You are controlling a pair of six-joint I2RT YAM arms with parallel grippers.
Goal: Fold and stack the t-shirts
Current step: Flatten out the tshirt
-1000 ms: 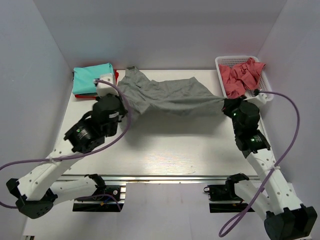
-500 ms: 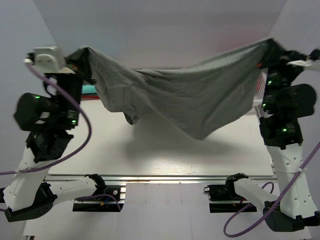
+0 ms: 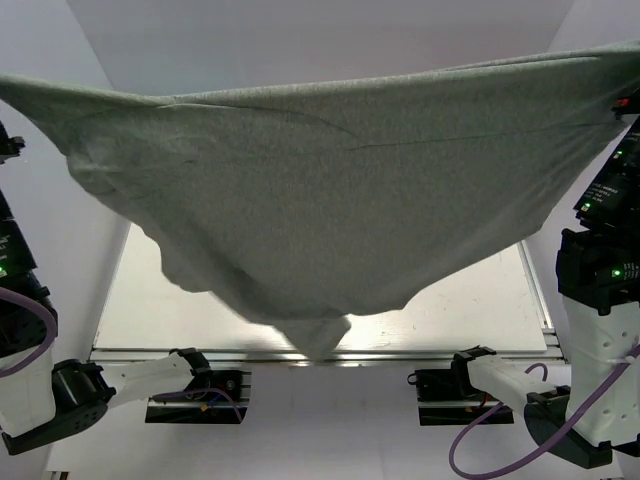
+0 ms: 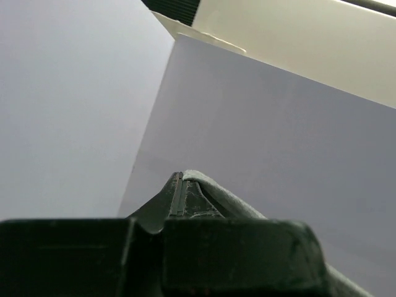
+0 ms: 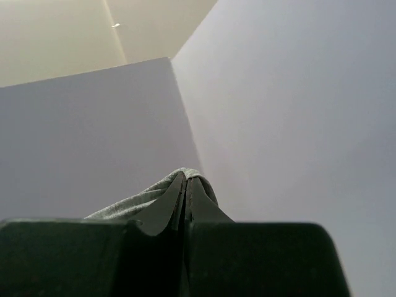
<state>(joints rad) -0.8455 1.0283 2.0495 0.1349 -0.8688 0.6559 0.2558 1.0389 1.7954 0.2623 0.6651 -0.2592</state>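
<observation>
The grey t-shirt (image 3: pixel 320 200) hangs stretched wide across the top view, high above the table, its lowest fold sagging near the front edge. My left gripper (image 4: pixel 179 179) is shut on one end of the grey cloth (image 4: pixel 223 195), raised at the far left. My right gripper (image 5: pixel 186 177) is shut on the other end of the grey cloth (image 5: pixel 142 201), raised at the far right. In the top view both grippers are out of frame or hidden behind the shirt. The teal, red and coral-pink t-shirts are hidden behind it.
The white table (image 3: pixel 470 300) shows only in strips below the shirt. The arm bases (image 3: pixel 190 375) stand at the near edge. White enclosure walls (image 4: pixel 74 93) rise close on both sides. The basket is hidden.
Both arms have lifted the grey t-shirt from the table high toward the camera and pulled it wide apart. It now covers most of the top view.
</observation>
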